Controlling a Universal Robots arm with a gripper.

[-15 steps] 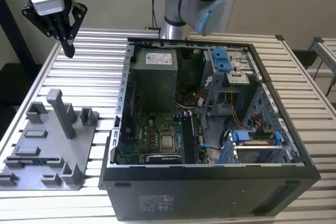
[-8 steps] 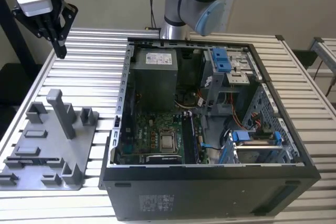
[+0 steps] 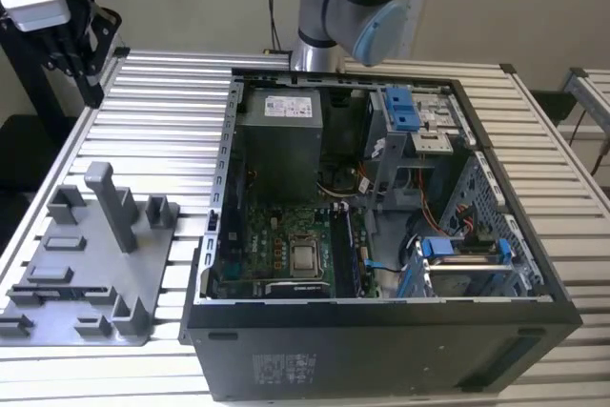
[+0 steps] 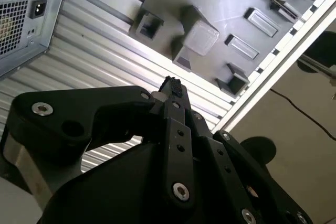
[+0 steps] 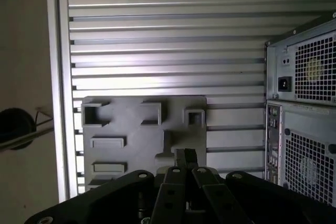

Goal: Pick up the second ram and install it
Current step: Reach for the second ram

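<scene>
In the first wrist view the claw (image 5: 185, 156) hides part of the tray (image 5: 142, 145).

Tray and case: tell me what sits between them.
Nothing: a bare strip of ribbed table lies between the tray and the case, as the exterior view and the first wrist view show.
</scene>
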